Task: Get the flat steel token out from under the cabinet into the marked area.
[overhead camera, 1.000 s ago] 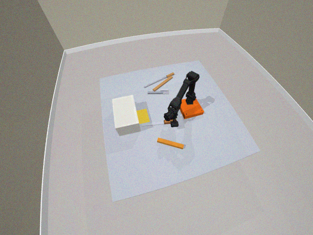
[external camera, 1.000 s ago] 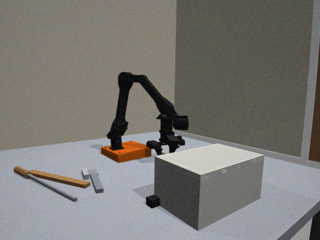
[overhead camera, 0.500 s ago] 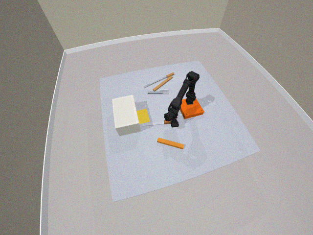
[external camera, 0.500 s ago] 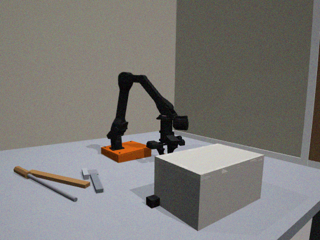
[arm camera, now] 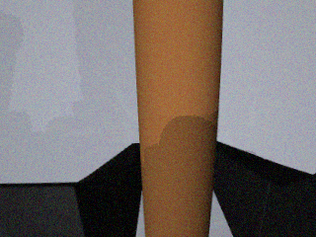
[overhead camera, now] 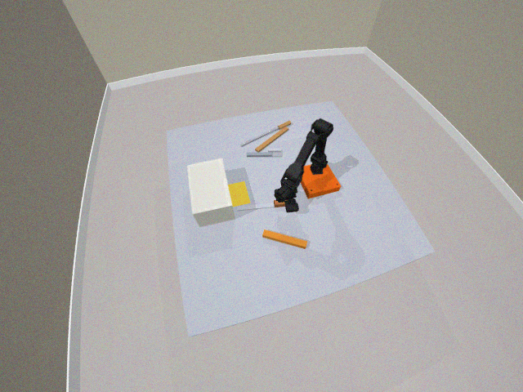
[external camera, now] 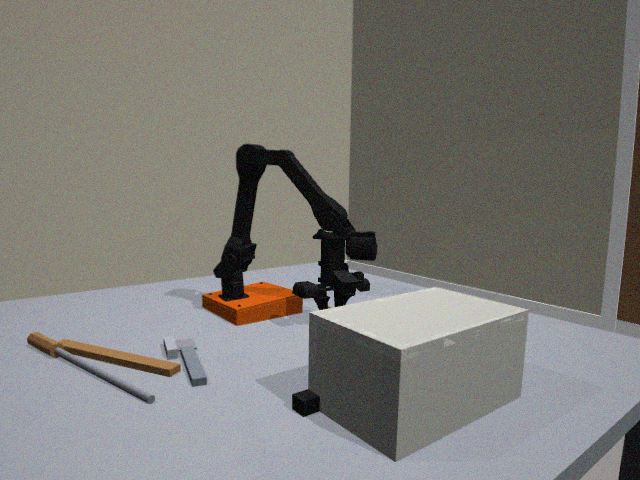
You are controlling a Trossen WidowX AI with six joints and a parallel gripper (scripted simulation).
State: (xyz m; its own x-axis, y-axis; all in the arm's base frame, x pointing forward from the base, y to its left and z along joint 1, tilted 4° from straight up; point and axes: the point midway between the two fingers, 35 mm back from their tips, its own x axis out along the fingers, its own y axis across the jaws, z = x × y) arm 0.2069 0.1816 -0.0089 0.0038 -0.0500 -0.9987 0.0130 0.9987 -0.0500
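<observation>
My gripper (overhead camera: 284,204) (external camera: 331,306) (arm camera: 173,150) is shut on the wooden handle (overhead camera: 278,203) (arm camera: 179,74) of a thin-rod tool. Its thin grey rod (overhead camera: 257,208) reaches towards the near front corner of the cabinet in the top view; its tip is too faint to place exactly. The white cabinet (overhead camera: 209,185) (external camera: 418,317) stands on the table (overhead camera: 219,278) (external camera: 232,439). The yellow marked area (overhead camera: 239,193) lies in front of it, partly shaded. The steel token is not visible in any view, and the vent slots cannot be made out.
A rod with a wooden handle (overhead camera: 284,124) (external camera: 41,343), a wooden stick (overhead camera: 272,140) (external camera: 121,357) and a grey metal piece (overhead camera: 259,154) (external camera: 192,365) lie to one side. An orange bar (overhead camera: 284,238) lies opposite. A black cube (external camera: 305,403) is beside the cabinet.
</observation>
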